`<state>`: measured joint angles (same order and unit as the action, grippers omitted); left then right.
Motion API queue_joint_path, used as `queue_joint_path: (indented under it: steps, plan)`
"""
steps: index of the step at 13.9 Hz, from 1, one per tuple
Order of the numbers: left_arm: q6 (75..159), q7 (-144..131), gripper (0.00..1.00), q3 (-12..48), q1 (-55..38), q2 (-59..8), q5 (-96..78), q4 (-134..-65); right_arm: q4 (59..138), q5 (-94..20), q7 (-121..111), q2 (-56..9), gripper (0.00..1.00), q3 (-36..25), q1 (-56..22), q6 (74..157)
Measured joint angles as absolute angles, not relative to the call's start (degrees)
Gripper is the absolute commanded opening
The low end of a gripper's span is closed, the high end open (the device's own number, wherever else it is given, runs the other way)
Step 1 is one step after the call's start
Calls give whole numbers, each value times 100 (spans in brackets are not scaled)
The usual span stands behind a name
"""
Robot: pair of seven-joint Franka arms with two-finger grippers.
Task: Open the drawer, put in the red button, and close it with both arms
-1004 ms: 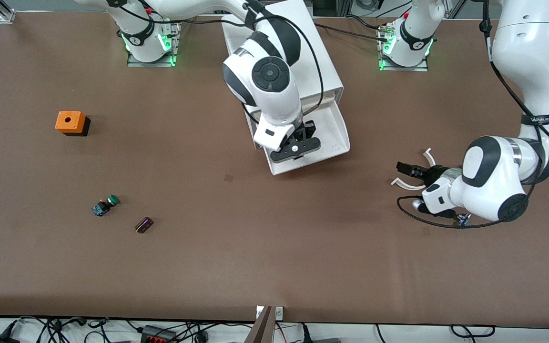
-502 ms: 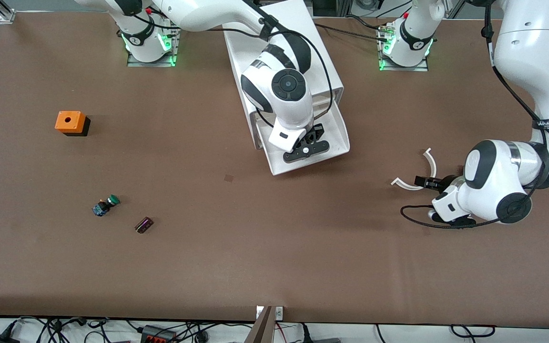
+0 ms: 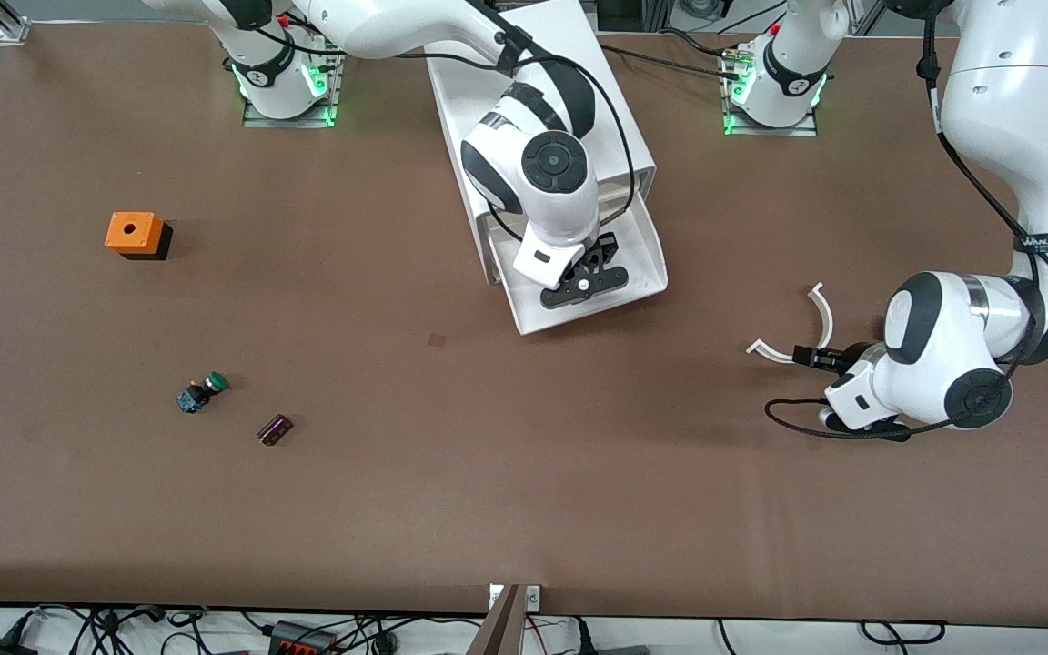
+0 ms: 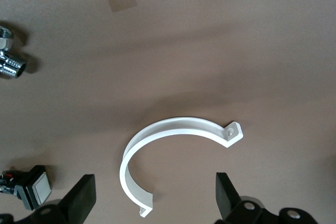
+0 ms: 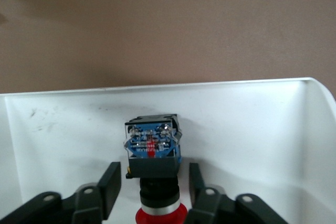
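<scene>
The white cabinet (image 3: 619, 118) stands between the arm bases, and its drawer (image 3: 647, 264) is pulled out toward the front camera. My right gripper (image 3: 581, 276) hangs low inside the drawer. In the right wrist view the red button (image 5: 153, 156) lies on the drawer floor (image 5: 252, 129), between the fingers of the right gripper (image 5: 152, 187). The jaws are open, with a gap on each side of the button's black body. The hand hides the button in the front view. My left gripper (image 3: 804, 355) is open above a white curved clip (image 4: 157, 135), touching nothing.
An orange box (image 3: 135, 234), a green-capped button (image 3: 203, 392) and a small dark part (image 3: 275, 429) lie toward the right arm's end. The white curved clip lies toward the left arm's end. A chrome fitting (image 4: 9, 61) and a square switch (image 4: 31, 190) lie beside it.
The right gripper moved down a little over the drawer, then opened and let go of the red button. The left gripper drew back toward its own end of the table.
</scene>
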<state>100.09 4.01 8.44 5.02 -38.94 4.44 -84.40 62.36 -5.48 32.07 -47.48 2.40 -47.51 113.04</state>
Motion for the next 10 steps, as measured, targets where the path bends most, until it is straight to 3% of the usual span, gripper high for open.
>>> queue_joint_path:
  steps: [5,10]
  plan:
    - [10015,395,100,846,501,-3893,445,-8432,5854,-548,3642,-4610,100,23,-4636,11306]
    - [10024,-32,100,978,473,-3887,435,-8399,5745,-533,3527,-4222,100,-440,-3879,11017]
